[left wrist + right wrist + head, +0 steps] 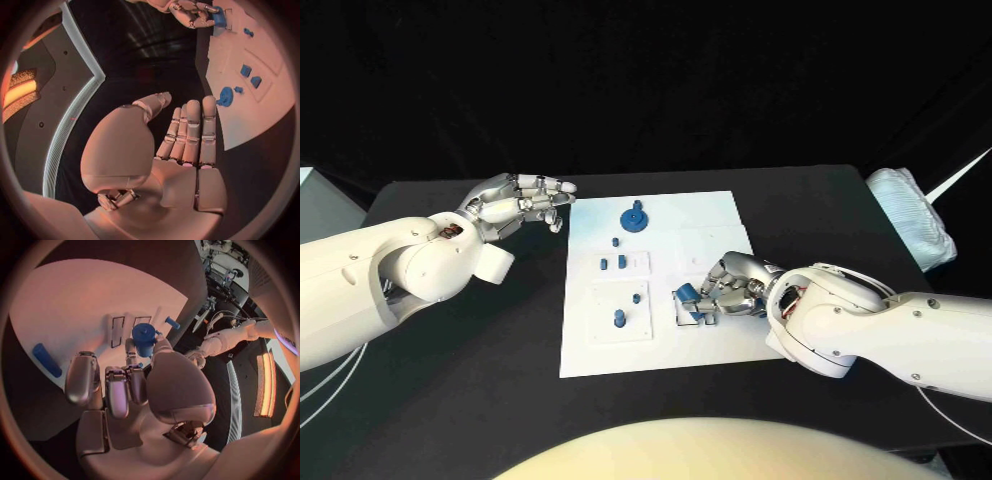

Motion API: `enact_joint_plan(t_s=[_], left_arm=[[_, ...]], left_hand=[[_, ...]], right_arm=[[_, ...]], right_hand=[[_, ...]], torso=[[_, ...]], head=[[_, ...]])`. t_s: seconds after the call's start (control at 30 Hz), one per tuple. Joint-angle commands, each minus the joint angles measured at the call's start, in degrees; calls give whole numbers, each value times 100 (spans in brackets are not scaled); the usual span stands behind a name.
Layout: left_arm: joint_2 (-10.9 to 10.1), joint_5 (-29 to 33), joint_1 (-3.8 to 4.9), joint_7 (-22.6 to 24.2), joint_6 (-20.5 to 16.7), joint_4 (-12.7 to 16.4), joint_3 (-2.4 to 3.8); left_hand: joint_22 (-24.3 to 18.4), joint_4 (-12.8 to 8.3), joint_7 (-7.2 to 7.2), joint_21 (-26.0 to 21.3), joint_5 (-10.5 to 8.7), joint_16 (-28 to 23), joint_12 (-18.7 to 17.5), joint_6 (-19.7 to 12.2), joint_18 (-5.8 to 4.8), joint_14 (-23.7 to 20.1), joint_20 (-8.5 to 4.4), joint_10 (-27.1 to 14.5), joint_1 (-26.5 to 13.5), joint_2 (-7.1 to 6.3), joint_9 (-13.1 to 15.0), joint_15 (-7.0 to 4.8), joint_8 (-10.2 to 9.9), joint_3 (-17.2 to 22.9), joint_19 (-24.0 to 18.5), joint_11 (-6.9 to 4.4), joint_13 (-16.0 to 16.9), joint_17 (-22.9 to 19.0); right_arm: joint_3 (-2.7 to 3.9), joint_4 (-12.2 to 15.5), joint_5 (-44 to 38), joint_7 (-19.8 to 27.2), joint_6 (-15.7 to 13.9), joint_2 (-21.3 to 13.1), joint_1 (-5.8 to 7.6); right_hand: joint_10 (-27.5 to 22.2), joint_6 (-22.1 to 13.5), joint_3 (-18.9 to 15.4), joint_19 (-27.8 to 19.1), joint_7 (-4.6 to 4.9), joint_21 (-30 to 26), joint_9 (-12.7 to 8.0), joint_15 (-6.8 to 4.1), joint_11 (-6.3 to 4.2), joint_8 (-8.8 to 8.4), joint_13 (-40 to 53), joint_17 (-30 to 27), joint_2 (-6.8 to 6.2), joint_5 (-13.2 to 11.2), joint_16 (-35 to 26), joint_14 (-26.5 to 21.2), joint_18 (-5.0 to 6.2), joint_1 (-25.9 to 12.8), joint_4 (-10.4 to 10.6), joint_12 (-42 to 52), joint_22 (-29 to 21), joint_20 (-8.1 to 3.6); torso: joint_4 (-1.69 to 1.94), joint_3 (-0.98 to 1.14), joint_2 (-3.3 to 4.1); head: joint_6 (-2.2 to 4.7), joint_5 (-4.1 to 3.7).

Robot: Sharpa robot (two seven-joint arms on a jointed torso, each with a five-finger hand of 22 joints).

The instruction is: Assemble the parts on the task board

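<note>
Black table (473,400), dark backdrop. Task board (689,215) central. Left hand (519,203) beside it, fingers straight, together, holding nothing. Right hand (730,288) over board pinches blue part (144,338); lower end hidden.

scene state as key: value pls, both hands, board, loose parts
left hand: holds nothing, fingers extended, beside the task board's far left corner
right hand: pinches a blue cylindrical part over the board's right side
task board: white plate, flat, mid-table
round blue part: on the board's far section
small blue parts: several on the board's left half, apart from both hands
table: black
</note>
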Motion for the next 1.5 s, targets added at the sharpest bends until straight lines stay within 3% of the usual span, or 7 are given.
enact_joint_plan(t_s=[0.03, 0.37, 0.73, 0.93, 1.07, 1.5], left_arm=[[3, -13, -3, 23, 93, 8, 4], [6, -13, -3, 21, 93, 8, 4], [3, -19, -3, 14, 84, 18, 4], [2, -22, -3, 6, 93, 40, 4], [2, -24, -3, 4, 97, 37, 4], [1, -25, -2, -6, 100, 30, 3]], left_hand=[[-5, 22, 110, -29, 22, 13, 27, -22, 87, -2, 43, -53, -24, 37, -5, 23, 31, -8, 3, -4, -5, -6], [-5, 22, 110, -29, 22, 13, 27, -22, 87, -2, 43, -53, -24, 37, -5, 23, 31, -8, 3, -4, -5, -6], [-10, 32, 111, -35, 19, 15, 38, -32, 86, -6, 44, -66, -21, 33, -6, 24, 43, -9, 9, -2, -10, -7], [-10, 32, 111, -35, 19, 15, 38, -32, 86, -6, 44, -66, -21, 33, -6, 24, 43, -9, 9, -2, -10, -7], [-12, 29, 109, -38, 22, 15, 45, -32, 87, -9, 43, -69, -3, 40, -6, 22, 50, 2, 11, -4, -12, -8], [-13, 31, 110, -39, 22, 15, 50, -32, 87, -10, 42, -70, -1, 41, -6, 22, 55, 4, 13, -3, -13, -8]], right_arm=[[1, -2, -61, 22, 101, -8, -7], [0, -53, -61, -38, 304, 16, -8], [0, -148, -117, -46, 71, 79, -7], [0, -188, -154, -36, 11, 111, -7], [0, -195, -154, -7, 22, 139, -7], [1, -176, -154, 78, -42, 161, -6]], right_hand=[[262, 103, -13, 28, -70, 21, 5, -36, -46, 25, 903, 1217, 55, 18, 20, 525, -60, -23, -14, 16, 249, -6], [257, 97, -61, 18, -66, -12, 5, -37, -43, 33, 897, 1198, 37, -69, 13, 521, -54, -62, -9, -3, 237, -8], [218, 59, -215, -5, -50, -88, 5, -26, -29, 50, 840, 1140, 21, -224, -8, 508, -43, -224, -1, -103, 213, -1], [185, 9, -430, -32, -34, -191, 19, -12, -13, 92, 796, 1079, 29, -713, -33, 495, -27, -453, 3, -202, 183, 13], [156, -41, -477, -51, -17, -264, 25, 1, 3, 112, 760, 1025, -85, -977, -56, 483, -17, -685, 12, -280, 161, 26], [109, -117, -255, -82, 5, -394, 30, 18, 22, 139, 704, 938, -313, -1317, -95, 464, 2, -951, 18, -405, 122, 42]], torso=[[2, -2, 1], [0, -4, 0], [7, -6, 0], [6, -5, 0], [-3, -4, 0], [-1, 0, 1]], head=[[-1, 2], [-2, 3], [9, 16], [7, 20], [11, 20], [4, 16]])
